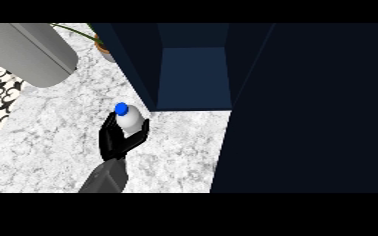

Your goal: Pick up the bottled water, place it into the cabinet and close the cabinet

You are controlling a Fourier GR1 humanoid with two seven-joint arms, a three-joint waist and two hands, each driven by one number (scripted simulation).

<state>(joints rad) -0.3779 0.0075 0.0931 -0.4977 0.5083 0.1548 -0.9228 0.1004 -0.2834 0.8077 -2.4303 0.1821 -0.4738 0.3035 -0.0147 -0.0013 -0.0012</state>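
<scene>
The bottled water (130,120) is a white bottle with a blue cap, standing upright on the marble counter (52,145). My left hand (118,141) is still open around it from below and the left, with fingers on both sides of its body. The bottle is close to the front left corner of the dark blue cabinet (193,77), whose open compartment lies up and to the right of it. A tall dark panel (303,110), seemingly the cabinet's open door, fills the right side of the view. My right hand does not show.
A large grey cylinder (35,54) lies at the upper left of the counter. A potted plant (103,46) stands by the cabinet's left wall. A black and white patterned thing (6,96) shows at the left edge.
</scene>
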